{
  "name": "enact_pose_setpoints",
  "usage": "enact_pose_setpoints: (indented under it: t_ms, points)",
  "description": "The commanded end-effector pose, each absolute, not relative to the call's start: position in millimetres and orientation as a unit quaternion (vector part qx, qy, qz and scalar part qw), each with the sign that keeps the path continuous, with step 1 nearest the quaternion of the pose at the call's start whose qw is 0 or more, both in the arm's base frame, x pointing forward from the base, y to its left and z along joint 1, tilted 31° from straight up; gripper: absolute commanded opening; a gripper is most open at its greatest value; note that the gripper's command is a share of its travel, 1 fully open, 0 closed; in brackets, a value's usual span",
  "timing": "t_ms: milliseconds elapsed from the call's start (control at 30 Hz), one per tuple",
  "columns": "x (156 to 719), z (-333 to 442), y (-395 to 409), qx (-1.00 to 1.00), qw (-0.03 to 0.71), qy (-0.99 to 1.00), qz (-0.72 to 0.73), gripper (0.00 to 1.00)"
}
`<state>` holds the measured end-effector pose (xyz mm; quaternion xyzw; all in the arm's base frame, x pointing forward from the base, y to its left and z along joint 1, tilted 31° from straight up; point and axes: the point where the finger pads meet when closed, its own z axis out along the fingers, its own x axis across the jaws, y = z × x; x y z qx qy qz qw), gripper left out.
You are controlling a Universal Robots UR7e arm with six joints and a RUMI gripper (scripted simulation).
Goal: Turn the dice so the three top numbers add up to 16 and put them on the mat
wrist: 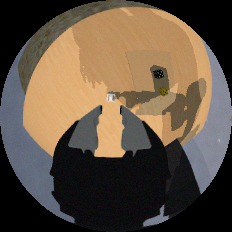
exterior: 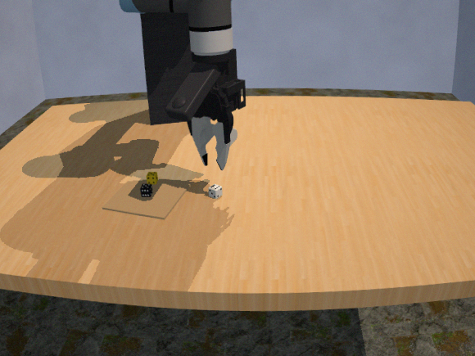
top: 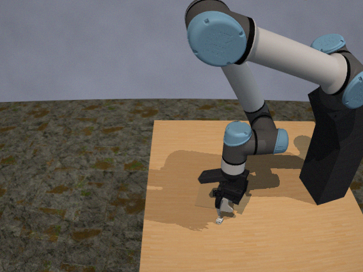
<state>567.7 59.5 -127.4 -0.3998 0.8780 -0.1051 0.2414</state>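
Note:
A white die [top: 219,221] [exterior: 215,191] [wrist: 110,97] lies on the table to the right of the mat in the exterior view. My gripper [exterior: 214,167] [wrist: 111,106] is above it, partly open with a narrow, empty gap between the fingertips. A black die [exterior: 146,190] [wrist: 158,74] sits on the thin square mat [exterior: 164,207] [top: 204,197]. A yellow die [exterior: 152,178] [wrist: 163,91] is just behind the black one and appears to be on the mat. Their top numbers are too small to read surely. In the top view my gripper hides both.
The arm's dark pedestal [top: 328,169] [exterior: 168,78] stands at the far side of the table [top: 281,247] [exterior: 327,222]. The arm's shadow lies across the mat and much of the table around it.

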Motion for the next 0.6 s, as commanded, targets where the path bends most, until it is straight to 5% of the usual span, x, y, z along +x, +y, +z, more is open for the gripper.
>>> enact_pose_setpoints:
  t_ms: [0,567]
  points:
    - [572.0,-133.4,59.8,-0.400,0.242,0.878,-0.105,0.21]
    - [582.7,-150.9,60.4,-0.400,0.242,0.878,-0.105,0.21]
